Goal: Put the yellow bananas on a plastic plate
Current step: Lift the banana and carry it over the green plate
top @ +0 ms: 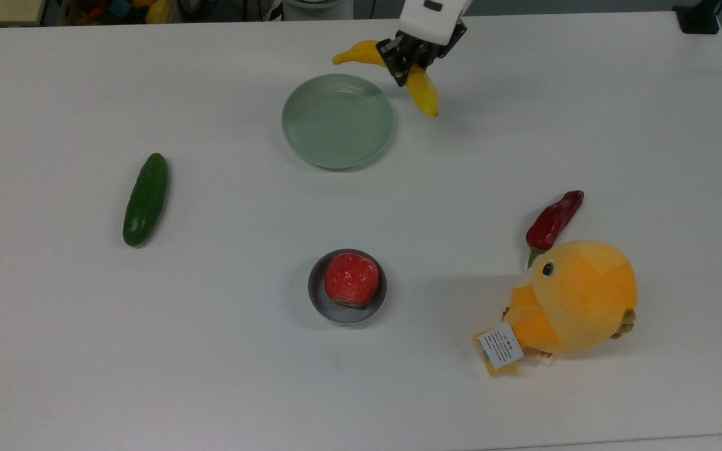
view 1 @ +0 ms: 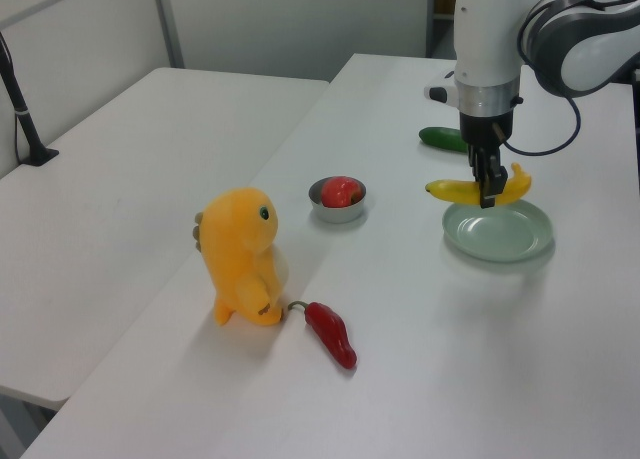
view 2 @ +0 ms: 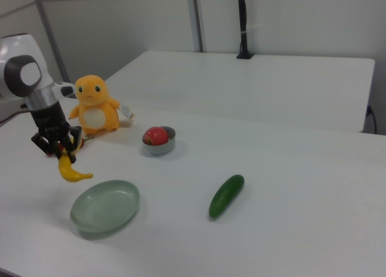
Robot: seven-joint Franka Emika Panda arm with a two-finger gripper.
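Banana (top: 422, 88) is clamped in my gripper (top: 406, 61), lifted beside the plate (top: 338, 121); next I must centre it over the plate and lower.

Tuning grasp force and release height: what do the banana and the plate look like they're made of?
Banana: smooth, faintly glossy yellow skin that holds its curve in the end effector, so probably hard plastic or firm foam; the look leaves it open.
Plate: pale mint, satin sheen, moulded concentric rings and raised rim, likely plastic or melamine, though glazed ceramic can't be ruled out.
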